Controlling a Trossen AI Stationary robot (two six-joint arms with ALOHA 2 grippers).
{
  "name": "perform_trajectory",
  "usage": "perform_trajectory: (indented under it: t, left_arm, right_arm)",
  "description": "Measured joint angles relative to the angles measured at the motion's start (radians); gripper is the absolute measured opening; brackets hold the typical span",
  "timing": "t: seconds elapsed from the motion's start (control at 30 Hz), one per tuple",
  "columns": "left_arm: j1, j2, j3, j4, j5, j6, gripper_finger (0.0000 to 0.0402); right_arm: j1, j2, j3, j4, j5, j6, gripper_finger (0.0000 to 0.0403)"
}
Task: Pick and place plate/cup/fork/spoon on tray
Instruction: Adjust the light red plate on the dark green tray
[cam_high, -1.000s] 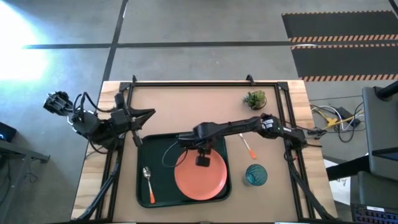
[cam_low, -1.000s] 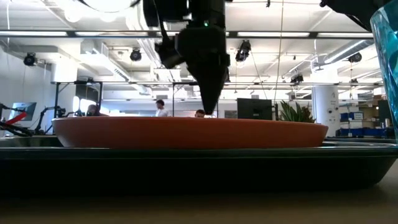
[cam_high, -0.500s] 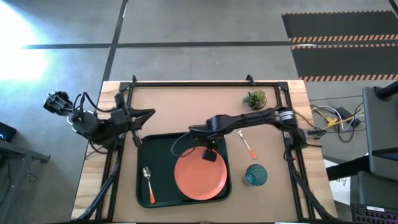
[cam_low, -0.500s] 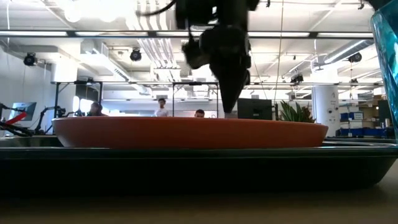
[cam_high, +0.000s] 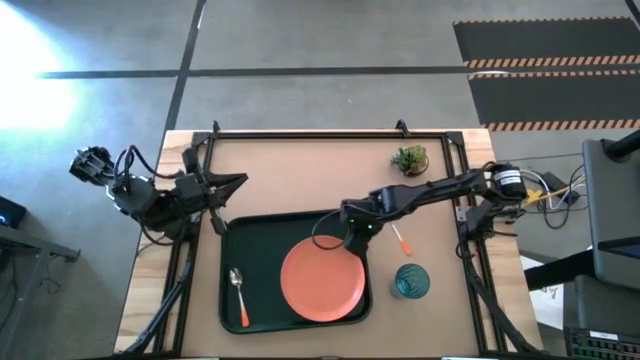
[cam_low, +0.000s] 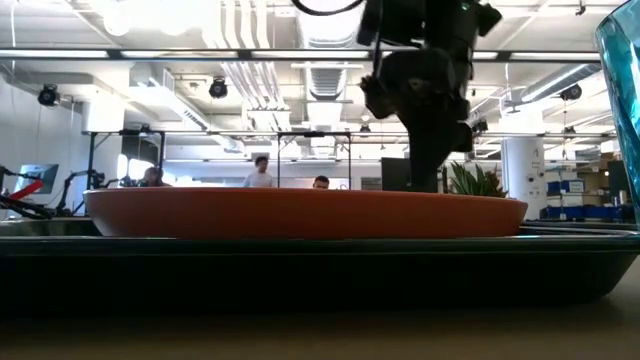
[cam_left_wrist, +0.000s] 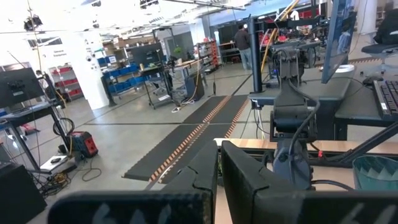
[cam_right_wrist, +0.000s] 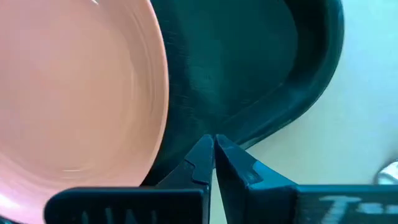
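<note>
The plate is showing orange-red on the dark green tray. The spoon and fork are showing silver metal with orange handles. The cup is glowing translucent teal on the tan worktop.

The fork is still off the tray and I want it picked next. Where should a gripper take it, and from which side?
Take the fork by its orange handle, probably near the middle, coming straight down from above. It lies flat on the table between the plant and the cup, slanted, so the fingers should close across the handle's narrow width.
</note>
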Motion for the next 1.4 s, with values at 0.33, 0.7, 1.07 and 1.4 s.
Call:
perform_trajectory:
  t: [0.33, 0.7, 1.07, 1.4]
  left_arm:
    - [0.000, -0.002, 0.000, 0.000, 0.000, 0.001, 0.0004]
    - [0.000, -0.005, 0.000, 0.000, 0.000, 0.003, 0.0004]
    - [0.000, -0.005, 0.000, 0.000, 0.000, 0.008, 0.0004]
    - [0.000, -0.008, 0.000, -0.002, 0.000, 0.010, 0.0004]
  right_arm:
    - [0.018, 0.015, -0.060, 0.124, -0.012, 0.037, 0.0008]
    - [0.040, 0.015, -0.106, 0.190, -0.012, 0.086, 0.0008]
    - [0.085, 0.016, -0.143, 0.250, -0.002, 0.154, 0.0008]
    - [0.102, 0.076, -0.161, 0.476, 0.000, 0.194, 0.0008]
